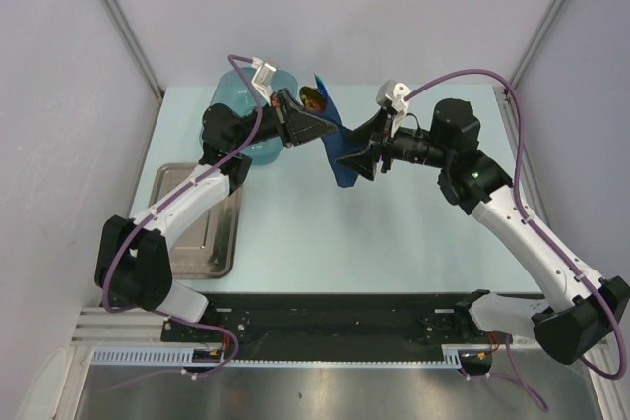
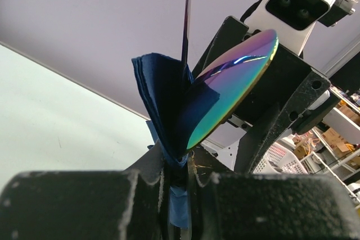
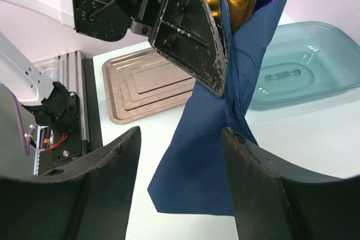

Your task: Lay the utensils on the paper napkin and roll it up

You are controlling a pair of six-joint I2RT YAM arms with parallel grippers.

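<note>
Pale table (image 1: 394,233), white walls (image 1: 345,7) close around. Mid-air, the left gripper (image 1: 330,129) clamps the napkin (image 3: 208,155) and utensils (image 2: 236,82). The right gripper (image 1: 356,159) has its fingers spread either side of the napkin's tail. Tray (image 1: 212,233) and tub (image 1: 236,95) sit left.

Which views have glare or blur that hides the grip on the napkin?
Left wrist: left pincer dark and out of focus at the bottom, glare streak across the spoon bowl, paper napkin sharp. Right wrist: right pincer blurred in the foreground, napkin crisp between its open jaws. Top external: even light, soft shadows, no strong glare.
</note>
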